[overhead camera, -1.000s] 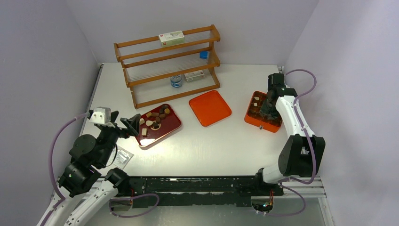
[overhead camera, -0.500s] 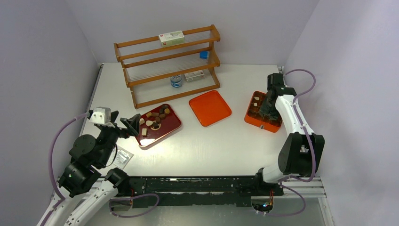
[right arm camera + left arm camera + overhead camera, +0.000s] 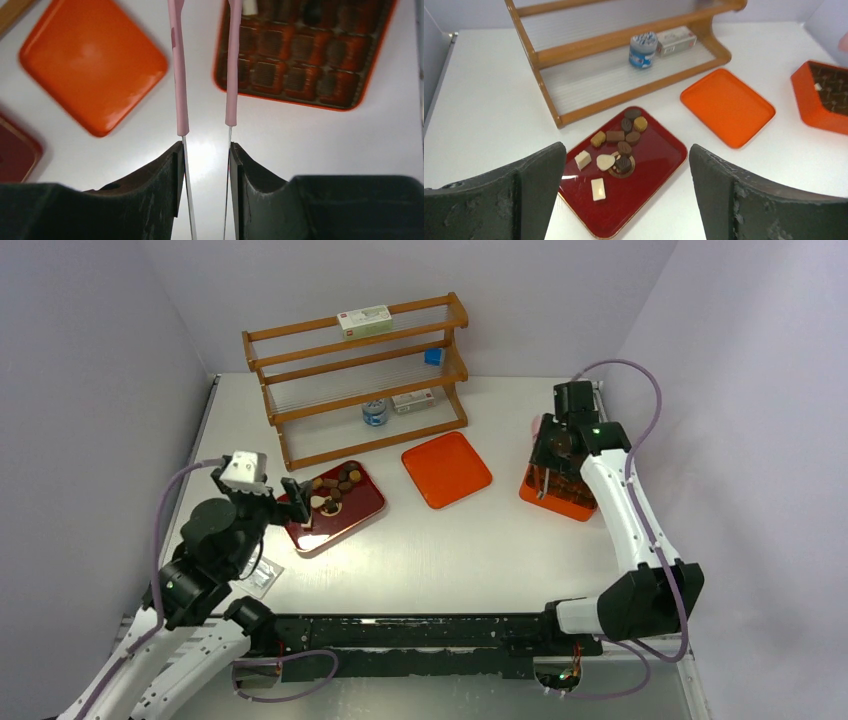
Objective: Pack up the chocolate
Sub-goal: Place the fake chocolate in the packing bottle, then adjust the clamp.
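Several chocolate pieces [image 3: 334,492], dark brown, lighter brown and cream-white, lie on a dark red tray [image 3: 360,510]; they also show in the left wrist view [image 3: 620,141]. My left gripper [image 3: 291,502] is open and empty, above the tray's near-left edge [image 3: 626,155]. My right gripper [image 3: 551,454] is shut on pink tongs [image 3: 179,75], held over the left edge of the orange compartment box [image 3: 305,52]. The tong arms are apart and nothing shows between them, though their tips are cut off. A cream piece [image 3: 249,6] lies in the box.
An orange lid [image 3: 446,468] lies between the red tray and the box [image 3: 558,490]. A wooden rack [image 3: 355,375] with a small jar [image 3: 642,42] and boxes stands at the back. A small clear packet [image 3: 262,573] lies near the left arm.
My right gripper has risen from inside the box and moved left, to the box's left edge. My left arm has barely moved, still beside the red tray.
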`<action>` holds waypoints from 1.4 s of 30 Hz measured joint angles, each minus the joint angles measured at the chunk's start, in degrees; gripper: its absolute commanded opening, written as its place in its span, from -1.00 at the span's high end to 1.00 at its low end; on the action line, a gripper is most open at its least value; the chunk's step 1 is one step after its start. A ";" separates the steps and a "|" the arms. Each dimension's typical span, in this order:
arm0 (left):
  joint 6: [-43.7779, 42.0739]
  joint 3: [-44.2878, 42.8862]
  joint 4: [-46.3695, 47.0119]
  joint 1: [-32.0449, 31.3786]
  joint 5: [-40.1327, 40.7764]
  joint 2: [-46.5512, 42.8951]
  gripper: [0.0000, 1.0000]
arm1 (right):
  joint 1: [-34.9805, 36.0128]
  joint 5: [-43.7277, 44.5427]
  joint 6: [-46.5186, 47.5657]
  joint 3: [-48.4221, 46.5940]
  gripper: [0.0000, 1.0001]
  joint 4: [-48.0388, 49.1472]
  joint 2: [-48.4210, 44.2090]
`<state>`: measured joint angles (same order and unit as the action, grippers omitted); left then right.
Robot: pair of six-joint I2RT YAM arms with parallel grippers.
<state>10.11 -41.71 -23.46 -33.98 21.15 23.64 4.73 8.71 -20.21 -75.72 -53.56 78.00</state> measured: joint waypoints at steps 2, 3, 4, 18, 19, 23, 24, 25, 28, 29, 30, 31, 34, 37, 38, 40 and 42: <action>0.24 -0.33 -0.92 0.00 0.00 2.95 -0.95 | 2.97 -1.11 0.39 -0.63 0.20 0.13 -1.05; 0.37 -0.39 -1.22 0.00 0.00 3.78 -0.95 | 4.46 -1.66 0.66 -0.83 0.20 0.24 -1.36; 0.66 -0.50 -1.70 0.00 0.00 4.63 -0.96 | 6.12 -2.10 0.96 -0.92 0.20 0.39 -1.64; 11.89 -5.64 -3.48 0.00 -5.68 18.69 -0.82 | 30.29 -9.25 2.54 4.15 0.24 11.02 -3.54; 12.66 -7.19 -3.67 0.00 -6.29 20.98 -0.80 | 32.33 -9.33 2.62 4.55 0.25 11.80 -3.54; 14.71 -13.57 -4.31 0.24 -9.18 27.96 -0.75 | 39.45 -9.33 3.02 5.22 0.26 15.23 -3.50; 15.21 -15.10 -4.20 0.50 -10.16 29.24 -0.74 | 41.22 -9.33 3.19 5.25 0.27 16.15 -3.50; 15.65 -16.17 -4.11 0.68 -10.97 30.21 -0.72 | 42.84 -9.31 3.39 5.25 0.27 17.07 -3.41; 17.05 -17.99 -3.28 1.99 -14.29 32.72 -0.70 | 47.04 -8.85 4.09 5.11 0.27 19.02 -2.82; 17.57 -17.99 -3.06 2.80 -15.65 33.46 -0.68 | 48.48 -8.31 4.50 4.83 0.27 19.28 -2.32; 18.08 -17.90 -2.95 3.76 -17.00 34.29 -0.67 | 49.75 -8.09 4.92 4.50 0.27 19.65 -1.84; 18.51 -17.75 -2.84 4.74 -18.38 35.10 -0.65 | 50.95 -7.72 5.38 4.13 0.27 19.89 -1.27; 19.08 -16.68 -2.36 6.43 -21.14 36.68 -0.62 | 53.62 -6.12 6.34 2.64 0.27 19.80 0.42; 18.99 -15.23 -2.60 6.86 -21.51 37.35 -0.60 | 54.49 -4.52 6.60 1.27 0.28 19.78 1.40; 18.80 -14.49 -2.60 6.88 -21.44 37.33 -0.60 | 54.49 -4.09 6.62 0.94 0.28 19.78 1.44; 18.53 -12.81 -2.56 6.88 -21.42 37.03 -0.60 | 54.49 -3.56 6.62 0.39 0.28 19.87 1.44; 18.18 -11.04 -2.78 6.88 -21.05 36.65 -0.59 | 54.49 -3.52 6.60 0.20 0.28 20.17 1.36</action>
<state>28.29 -52.75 -26.24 -27.09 0.10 60.29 59.22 5.19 -13.61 -75.53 -33.39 79.35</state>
